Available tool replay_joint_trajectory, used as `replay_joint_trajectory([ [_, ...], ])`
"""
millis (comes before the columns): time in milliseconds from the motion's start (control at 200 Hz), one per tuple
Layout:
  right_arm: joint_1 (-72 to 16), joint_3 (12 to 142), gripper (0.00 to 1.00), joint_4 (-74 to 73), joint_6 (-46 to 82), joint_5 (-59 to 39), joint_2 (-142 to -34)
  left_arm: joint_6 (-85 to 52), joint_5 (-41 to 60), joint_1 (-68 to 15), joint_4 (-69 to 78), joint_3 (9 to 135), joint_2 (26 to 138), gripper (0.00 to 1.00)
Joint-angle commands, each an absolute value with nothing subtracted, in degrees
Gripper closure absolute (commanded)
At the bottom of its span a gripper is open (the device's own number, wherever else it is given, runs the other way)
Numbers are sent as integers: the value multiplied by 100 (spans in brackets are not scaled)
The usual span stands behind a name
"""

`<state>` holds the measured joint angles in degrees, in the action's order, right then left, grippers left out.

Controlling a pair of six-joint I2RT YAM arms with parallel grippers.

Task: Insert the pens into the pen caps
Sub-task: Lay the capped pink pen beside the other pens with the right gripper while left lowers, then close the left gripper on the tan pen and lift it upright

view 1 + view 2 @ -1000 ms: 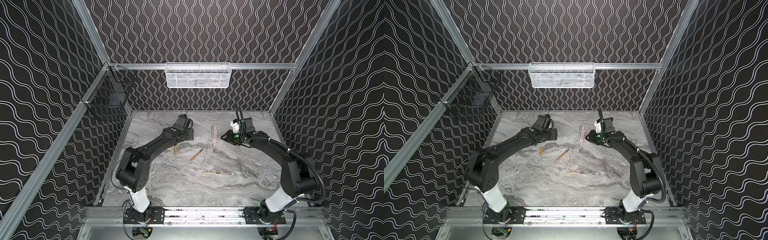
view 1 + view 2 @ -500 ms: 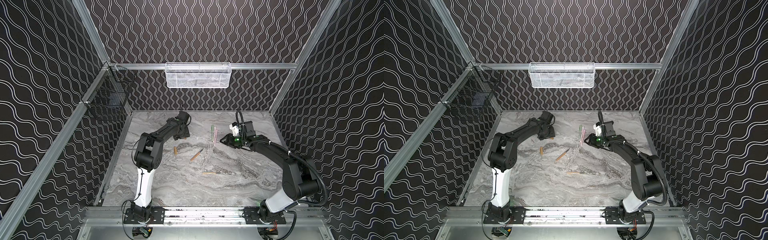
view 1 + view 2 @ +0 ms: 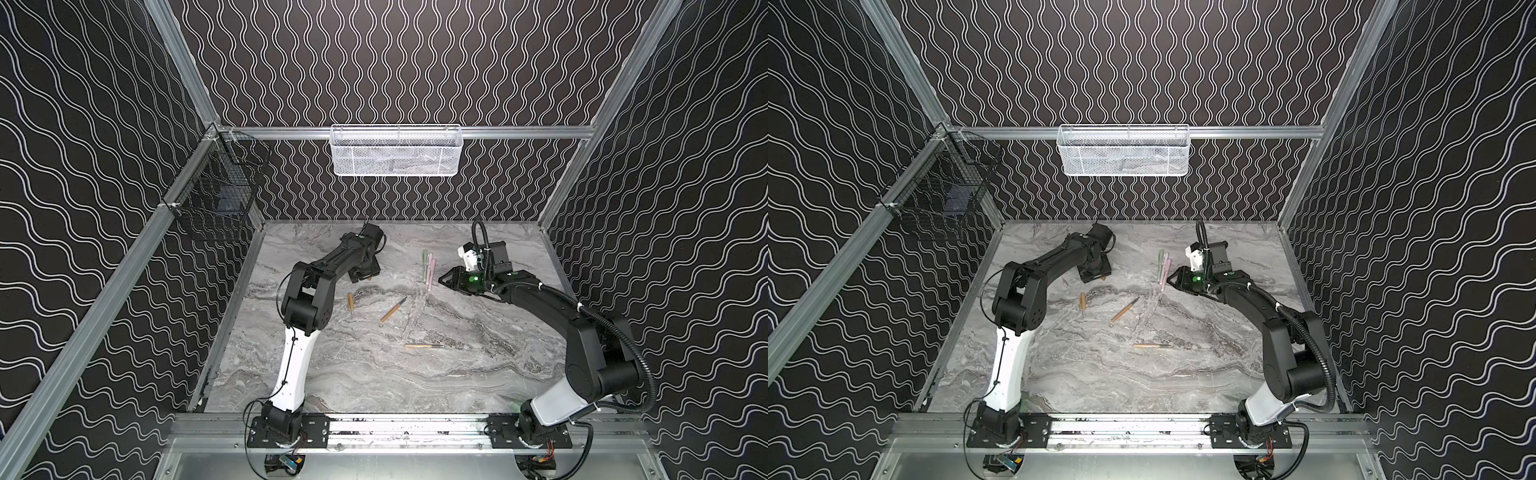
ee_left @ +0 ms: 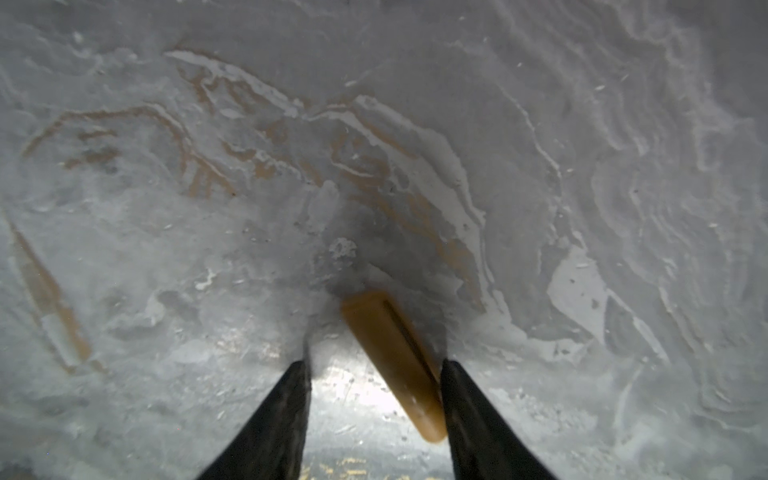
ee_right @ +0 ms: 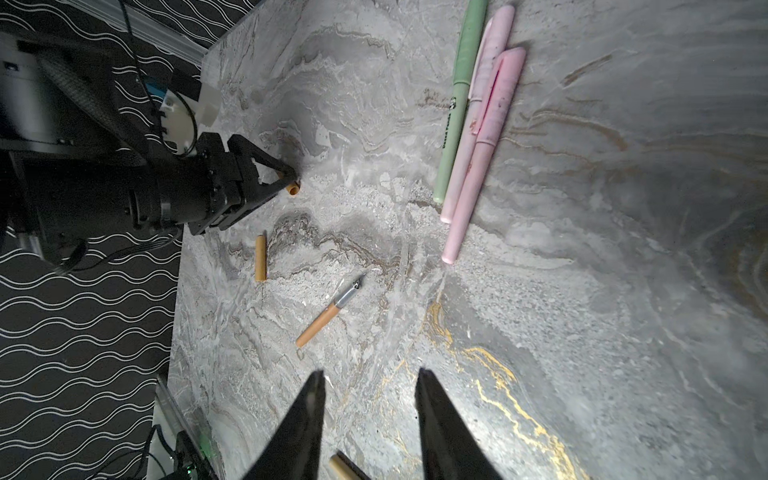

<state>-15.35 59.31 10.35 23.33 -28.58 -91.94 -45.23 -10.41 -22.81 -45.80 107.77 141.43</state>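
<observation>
In the left wrist view a tan pen cap (image 4: 390, 357) lies on the marble table between the fingers of my left gripper (image 4: 376, 365). It rests against one finger, with a gap to the other, so the gripper is open around it; the right wrist view shows the same (image 5: 293, 190). A second tan cap (image 3: 351, 301) and two uncapped tan pens (image 3: 392, 309) (image 3: 424, 345) lie loose mid-table. A green pen (image 5: 455, 108) and two pink pens (image 5: 482, 137) lie side by side, caps on. My right gripper (image 5: 370, 378) hovers open and empty.
A white mesh basket (image 3: 395, 151) hangs on the back rail and a black wire basket (image 3: 216, 199) on the left rail. Patterned walls close in the marble table (image 3: 374, 382) on three sides. Both arm bases sit on the front rail.
My left gripper has moved sideways and down to the tan cap and its fingers narrowed. The right gripper shifted slightly and opened a little.
</observation>
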Motion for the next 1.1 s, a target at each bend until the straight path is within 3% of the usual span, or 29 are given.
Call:
replay_joint_trajectory([
  [0,-1540,5915,61,853,2240,-2901,-9116,-4475,-1160,-2265,-4538,10826,14153,49],
  [521,-1533,5906,61,853,2294,-2900,-9099,-3296,-1384,-2232,-4316,10765,14173,78],
  [886,-1540,5976,61,886,2303,-2897,-9132,-2642,-1491,-2190,-4516,11116,14415,71],
  [1096,-1538,5976,61,896,2294,-2892,-9159,-2434,-1391,-2153,-4549,11259,14586,79],
])
